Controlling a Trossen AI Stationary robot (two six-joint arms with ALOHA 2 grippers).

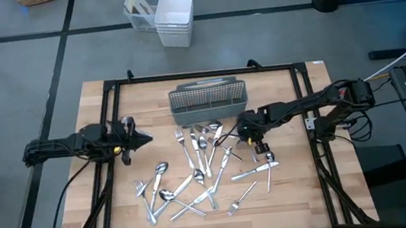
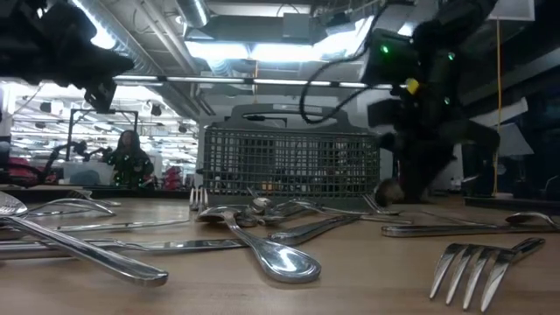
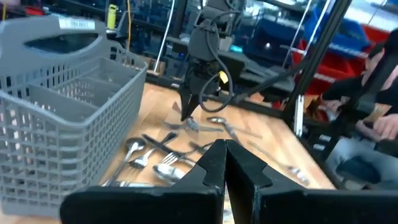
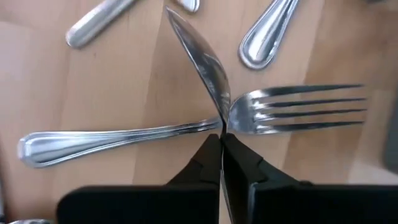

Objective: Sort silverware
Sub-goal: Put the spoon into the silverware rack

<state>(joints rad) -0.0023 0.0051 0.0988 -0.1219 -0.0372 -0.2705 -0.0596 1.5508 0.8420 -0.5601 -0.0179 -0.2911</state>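
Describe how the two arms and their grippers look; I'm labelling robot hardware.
Both arms are dark, slim, jointed links with black cables looping beside them. The left gripper and right gripper each end in two black, wedge-shaped fingers. A small yellow mark shows near each wrist, and a green light glows on the right arm in the low view.

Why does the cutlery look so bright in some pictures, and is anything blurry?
Low view: ceiling lights glare off the nearest spoon, and the right arm is a dark silhouette against them. Right wrist view: the fork gleams sharply. Left wrist view: the near caddy looks soft.
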